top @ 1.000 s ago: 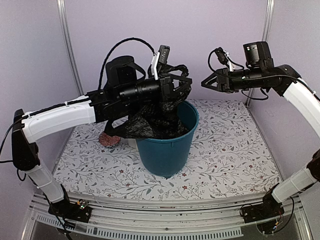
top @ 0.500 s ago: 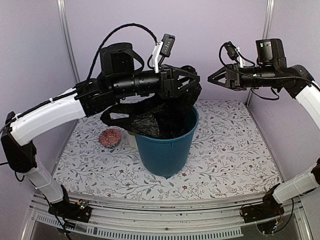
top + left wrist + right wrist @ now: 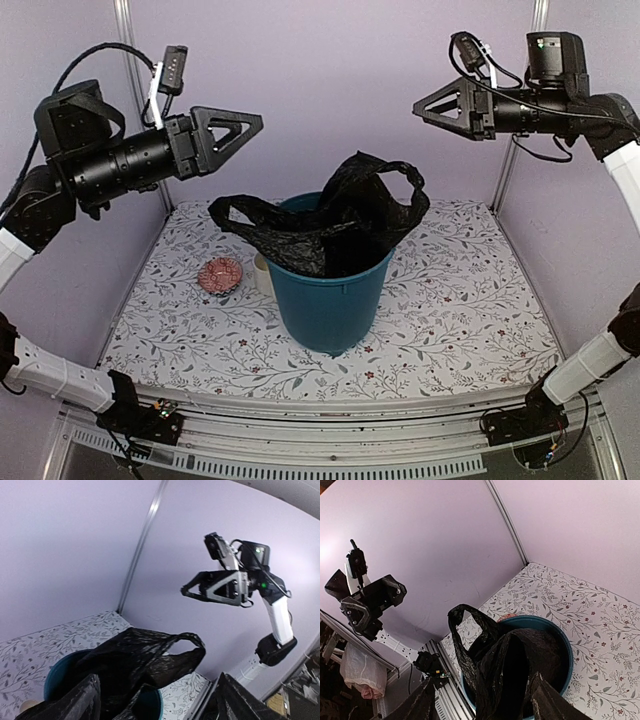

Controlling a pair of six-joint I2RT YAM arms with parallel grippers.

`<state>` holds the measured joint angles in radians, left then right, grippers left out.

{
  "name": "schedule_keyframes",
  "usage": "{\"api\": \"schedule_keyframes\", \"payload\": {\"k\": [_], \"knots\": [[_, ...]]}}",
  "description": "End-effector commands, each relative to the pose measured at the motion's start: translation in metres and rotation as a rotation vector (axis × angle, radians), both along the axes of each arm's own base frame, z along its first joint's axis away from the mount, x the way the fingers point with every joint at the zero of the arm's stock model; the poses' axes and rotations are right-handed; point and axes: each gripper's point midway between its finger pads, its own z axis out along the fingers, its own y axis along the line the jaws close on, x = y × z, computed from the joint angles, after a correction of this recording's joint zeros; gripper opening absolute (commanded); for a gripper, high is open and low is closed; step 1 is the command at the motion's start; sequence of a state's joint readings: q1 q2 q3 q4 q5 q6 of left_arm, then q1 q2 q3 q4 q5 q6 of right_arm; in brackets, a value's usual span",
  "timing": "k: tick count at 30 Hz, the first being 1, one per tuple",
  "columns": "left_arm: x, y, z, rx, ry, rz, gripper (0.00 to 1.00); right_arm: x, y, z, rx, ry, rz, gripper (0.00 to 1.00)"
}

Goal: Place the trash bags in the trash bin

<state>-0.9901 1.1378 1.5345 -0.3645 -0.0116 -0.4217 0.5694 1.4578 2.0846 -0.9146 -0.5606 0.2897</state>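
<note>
The trash bin (image 3: 325, 300) is a teal bucket standing mid-table. The black trash bag (image 3: 340, 215) sits in it, bunched above the rim, with one handle loop draped over the left side. My left gripper (image 3: 250, 130) hangs high at the upper left, open and empty, well away from the bag. My right gripper (image 3: 425, 108) is high at the upper right, also open and empty. The left wrist view looks across over the bag (image 3: 135, 655) and bin (image 3: 161, 702) at my right arm. The right wrist view shows the bag (image 3: 510, 665) inside the bin (image 3: 555, 635).
A cream mug (image 3: 262, 272) stands just left of the bin, with a small pinkish-red round dish (image 3: 220, 274) beside it. The floral tabletop (image 3: 460, 310) is enclosed by purple walls and metal posts at the back corners.
My left gripper opened, let go of the bag and drew back up and to the left. The bag settled into the bin. My right gripper opened wider and rose a little.
</note>
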Motion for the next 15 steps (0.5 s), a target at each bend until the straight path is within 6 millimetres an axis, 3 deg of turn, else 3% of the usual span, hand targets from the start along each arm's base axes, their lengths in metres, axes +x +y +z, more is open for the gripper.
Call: {"api": "schedule_keyframes", "payload": {"k": [1,3,8,15], "knots": [[0.034,0.053,-0.051,0.161,0.19,0.315,0.81,-0.001,0.012,-0.032,-0.135,0.06,0.023,0.66],[0.031,0.064,-0.062,0.185,0.227,0.34,0.82,-0.001,0.016,-0.044,-0.181,0.065,0.033,0.7],[0.022,0.083,-0.089,0.219,0.352,0.378,0.85,-0.016,0.026,-0.054,-0.214,0.066,0.085,0.8],[0.02,0.088,-0.119,0.225,0.472,0.401,0.85,-0.047,0.037,-0.052,-0.197,0.052,0.196,0.85]]}}
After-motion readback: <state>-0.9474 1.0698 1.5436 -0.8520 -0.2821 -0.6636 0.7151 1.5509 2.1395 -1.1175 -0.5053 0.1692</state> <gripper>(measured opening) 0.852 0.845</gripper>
